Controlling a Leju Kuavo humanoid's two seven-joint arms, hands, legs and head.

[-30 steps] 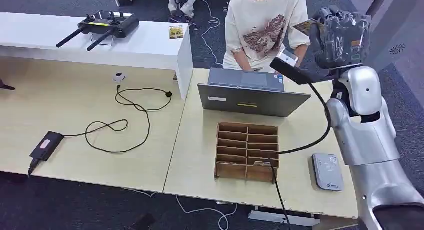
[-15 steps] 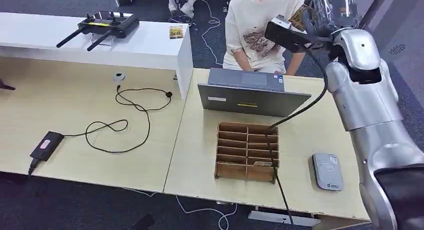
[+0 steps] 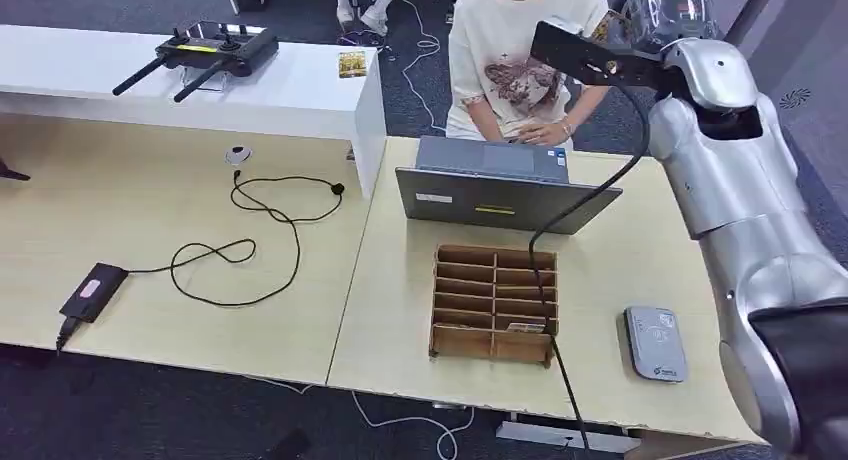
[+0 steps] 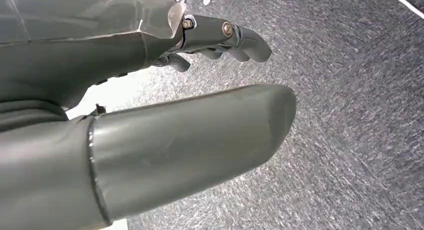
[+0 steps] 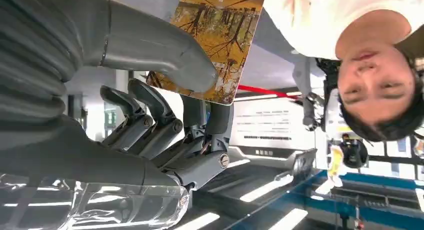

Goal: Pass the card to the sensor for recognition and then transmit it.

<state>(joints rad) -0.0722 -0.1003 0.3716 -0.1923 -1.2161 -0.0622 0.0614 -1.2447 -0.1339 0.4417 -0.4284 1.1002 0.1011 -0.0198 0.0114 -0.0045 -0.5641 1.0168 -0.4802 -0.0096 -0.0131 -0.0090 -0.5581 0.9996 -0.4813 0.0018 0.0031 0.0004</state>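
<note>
My right hand [image 3: 668, 8] is raised high at the far right of the table, in front of a seated person [image 3: 520, 50]. It pinches a card [image 5: 220, 40] printed with an autumn tree picture between thumb and fingers; the card's edge [image 3: 606, 26] shows beside the hand in the head view. The grey card sensor [image 3: 656, 343] lies flat on the table near the front right edge, well below the hand. My left hand [image 4: 150, 115] hangs over grey carpet, its fingers curled loosely around nothing.
A wooden slotted box [image 3: 494, 303] stands mid-table with a card in a front slot. An open laptop [image 3: 500, 190] sits behind it, the person's hand [image 3: 545, 132] at its far edge. Cables [image 3: 250, 240], a black adapter [image 3: 92, 292] and a remote controller [image 3: 205, 50] lie to the left.
My right arm has lifted and swung further toward the person, carrying the card up. The person's hand has come down to the laptop's far edge.
</note>
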